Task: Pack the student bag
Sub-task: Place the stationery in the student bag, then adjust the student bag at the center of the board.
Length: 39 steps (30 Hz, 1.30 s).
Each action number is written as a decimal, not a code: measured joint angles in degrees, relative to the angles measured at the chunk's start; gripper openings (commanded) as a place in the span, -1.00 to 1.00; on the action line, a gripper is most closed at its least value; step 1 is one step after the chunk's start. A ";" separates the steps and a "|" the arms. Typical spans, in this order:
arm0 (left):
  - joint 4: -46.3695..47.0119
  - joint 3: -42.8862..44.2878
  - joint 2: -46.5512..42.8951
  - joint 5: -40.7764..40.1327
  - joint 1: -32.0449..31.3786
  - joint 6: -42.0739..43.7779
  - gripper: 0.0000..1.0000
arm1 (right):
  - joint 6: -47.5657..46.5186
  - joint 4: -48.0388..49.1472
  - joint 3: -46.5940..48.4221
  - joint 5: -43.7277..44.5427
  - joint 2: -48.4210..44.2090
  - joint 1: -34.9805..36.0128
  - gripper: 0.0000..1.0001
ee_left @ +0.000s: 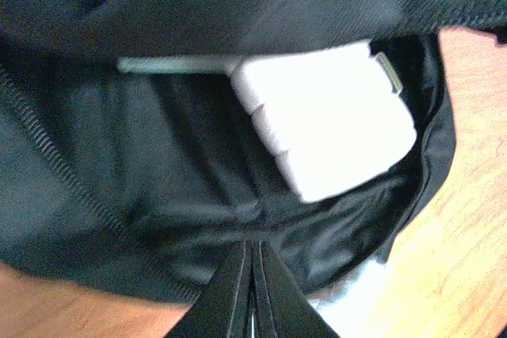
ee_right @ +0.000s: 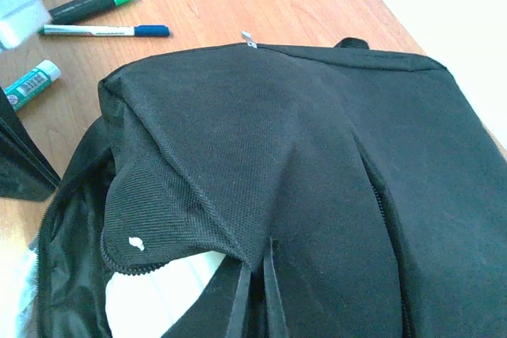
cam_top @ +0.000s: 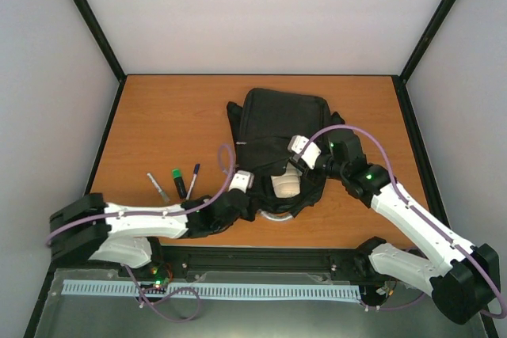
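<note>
The student bag, a black fabric backpack, lies flat in the middle of the table with its mouth toward the arms. My right gripper is shut on the upper flap, and the fabric tents up at its fingertips. My left gripper is shut on the lower lip of the mouth, and the dark lining puckers at its tips. Between the two lips the mouth gapes. A white rounded block lies inside and also shows under the flap.
Left of the bag on the wood lie a green highlighter, a blue-capped pen and a grey marker. A glue stick shows in the right wrist view. The bag's grey loop handle points at the table's near edge.
</note>
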 measured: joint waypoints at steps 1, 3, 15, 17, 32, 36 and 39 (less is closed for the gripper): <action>-1.75 -1.33 -2.19 0.68 0.00 -0.96 -0.69 | -0.22 -0.07 0.00 -0.04 0.17 0.00 -0.67; -5.90 -2.71 -5.53 1.07 -0.02 -2.19 -0.45 | -1.11 -0.28 0.00 -0.35 0.85 0.00 -0.25; -19.21 -0.74 -14.21 6.60 0.37 -3.58 0.88 | -10.16 -12.79 1.44 -17.05 4.90 -0.15 0.57; -19.52 -0.74 -18.69 6.99 0.39 -2.25 0.98 | -10.82 -13.79 1.75 -19.10 4.39 -0.26 0.56; -26.93 11.21 -12.98 13.00 24.50 -0.63 0.98 | -3.72 -11.93 5.18 -11.72 5.38 -7.72 0.47; -26.08 13.46 -5.86 17.88 30.58 -0.46 0.93 | -2.75 -13.20 7.39 -5.31 6.91 -9.53 0.45; -24.48 15.19 0.11 21.88 34.36 0.50 0.91 | -1.77 -14.36 7.87 -2.14 9.03 -11.82 0.45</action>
